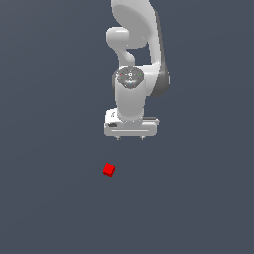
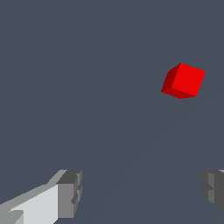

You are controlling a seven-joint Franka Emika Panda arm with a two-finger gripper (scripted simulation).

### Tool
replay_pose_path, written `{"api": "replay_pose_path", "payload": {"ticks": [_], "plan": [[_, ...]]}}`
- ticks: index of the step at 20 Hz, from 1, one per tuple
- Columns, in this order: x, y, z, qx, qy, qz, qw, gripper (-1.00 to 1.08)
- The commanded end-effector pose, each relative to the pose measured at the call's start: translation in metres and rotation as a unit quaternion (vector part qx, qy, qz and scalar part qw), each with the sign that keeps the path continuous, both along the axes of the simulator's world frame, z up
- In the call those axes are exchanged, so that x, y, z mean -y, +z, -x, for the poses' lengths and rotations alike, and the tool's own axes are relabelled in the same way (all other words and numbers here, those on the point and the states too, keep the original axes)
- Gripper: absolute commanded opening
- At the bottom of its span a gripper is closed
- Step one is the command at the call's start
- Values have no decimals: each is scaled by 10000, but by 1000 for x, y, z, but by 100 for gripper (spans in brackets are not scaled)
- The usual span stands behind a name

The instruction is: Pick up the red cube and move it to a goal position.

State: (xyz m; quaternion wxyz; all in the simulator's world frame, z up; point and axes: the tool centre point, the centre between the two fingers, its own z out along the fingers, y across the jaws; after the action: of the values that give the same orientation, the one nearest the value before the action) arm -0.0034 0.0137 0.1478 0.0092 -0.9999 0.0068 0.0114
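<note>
The red cube (image 1: 109, 169) is a tiny bright red block lying on the flat dark grey surface, apart from the arm. My white gripper (image 1: 130, 138) hangs over the surface, with the cube below it in the picture and a little toward the exterior view's left. In the wrist view the cube (image 2: 183, 81) lies beyond the fingertips (image 2: 70, 192), outside the gap between them. The jaws stand wide apart and hold nothing.
The dark grey surface (image 1: 49, 198) spreads evenly all around. The white arm (image 1: 136, 44) rises behind the gripper.
</note>
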Motion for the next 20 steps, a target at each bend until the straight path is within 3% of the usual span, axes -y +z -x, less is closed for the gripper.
{"api": "replay_pose_path", "payload": {"ticks": [1, 10, 20], "plan": [[0, 0, 0, 0, 0, 0, 10000, 100], [9, -15, -12, 11, -185, 16, 9998, 100], [43, -65, -48, 49, -813, 66, 9967, 100]]}}
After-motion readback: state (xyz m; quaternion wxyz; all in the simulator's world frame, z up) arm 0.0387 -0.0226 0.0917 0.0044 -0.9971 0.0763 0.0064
